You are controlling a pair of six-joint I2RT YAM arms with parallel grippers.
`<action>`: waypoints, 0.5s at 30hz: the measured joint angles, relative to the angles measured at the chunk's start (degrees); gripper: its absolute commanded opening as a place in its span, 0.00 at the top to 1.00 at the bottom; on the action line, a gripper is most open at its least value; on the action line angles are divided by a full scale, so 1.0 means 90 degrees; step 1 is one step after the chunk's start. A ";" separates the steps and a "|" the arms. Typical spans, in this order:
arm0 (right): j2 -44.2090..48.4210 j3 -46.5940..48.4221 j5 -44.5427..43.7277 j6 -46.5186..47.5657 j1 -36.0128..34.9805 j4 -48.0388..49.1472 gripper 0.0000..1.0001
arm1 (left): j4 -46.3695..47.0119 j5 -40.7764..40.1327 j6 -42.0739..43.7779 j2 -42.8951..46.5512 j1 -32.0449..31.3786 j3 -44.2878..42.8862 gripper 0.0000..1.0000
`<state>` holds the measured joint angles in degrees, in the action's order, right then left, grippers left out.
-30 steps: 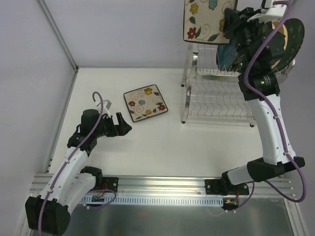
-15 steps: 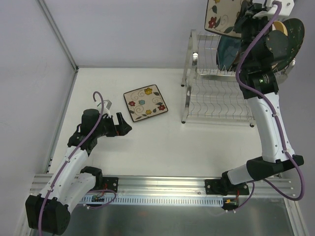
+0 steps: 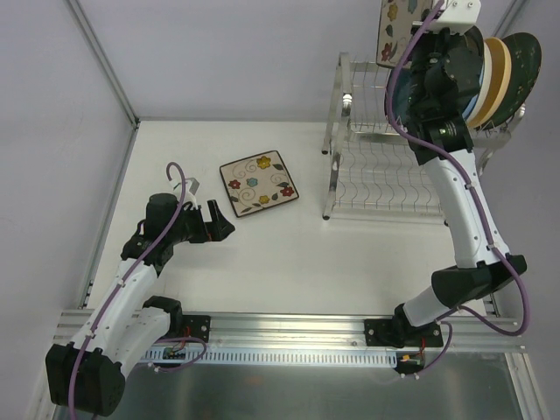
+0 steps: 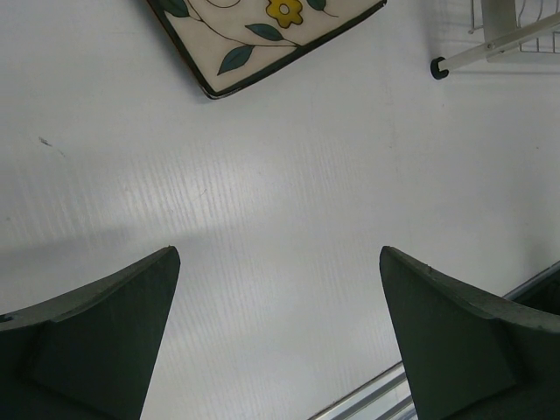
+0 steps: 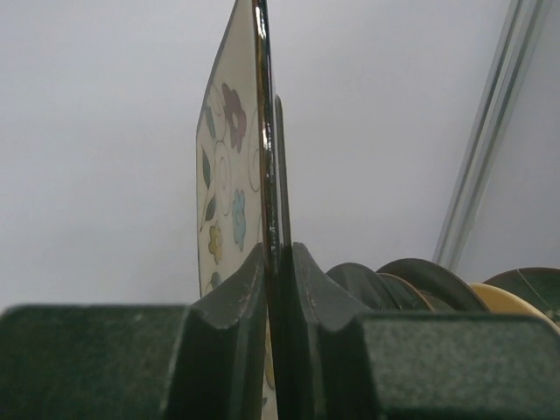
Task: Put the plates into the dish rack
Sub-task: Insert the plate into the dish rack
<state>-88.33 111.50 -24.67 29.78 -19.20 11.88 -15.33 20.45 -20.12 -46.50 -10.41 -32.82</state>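
a floral plate (image 5: pixel 229 175) is grasped on edge, upright, between the closed fingers of the right claw (image 5: pixel 278 262), above the dish rack (image 3: pixel 385 179). several round plates (image 3: pixel 500 66) are already stood in the upper slots, just beside and below that claw. a second floral plate (image 3: pixel 258 182) is left flat on the table (image 3: pixel 350 254), just ahead of the left claw (image 3: pixel 219 220), which is spread wide and empty. the task is judged well advanced: one plate to be slotted, one to be fetched.
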 measured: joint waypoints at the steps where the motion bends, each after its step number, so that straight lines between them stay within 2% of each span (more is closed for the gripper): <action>1: -0.0036 -0.0002 -0.0027 0.0061 0.0000 0.0000 0.99 | 0.0000 0.0000 0.0000 -0.0007 0.0000 0.0000 0.01; 15: -0.0403 -0.0066 -0.0372 0.0614 0.0029 0.0384 0.99 | 0.0000 0.0000 0.0005 -0.0012 0.0000 0.0000 0.01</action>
<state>-91.96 110.91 -28.01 35.31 -18.94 15.33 -15.33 20.45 -20.08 -46.61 -10.41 -32.82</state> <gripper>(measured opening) 0.149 0.991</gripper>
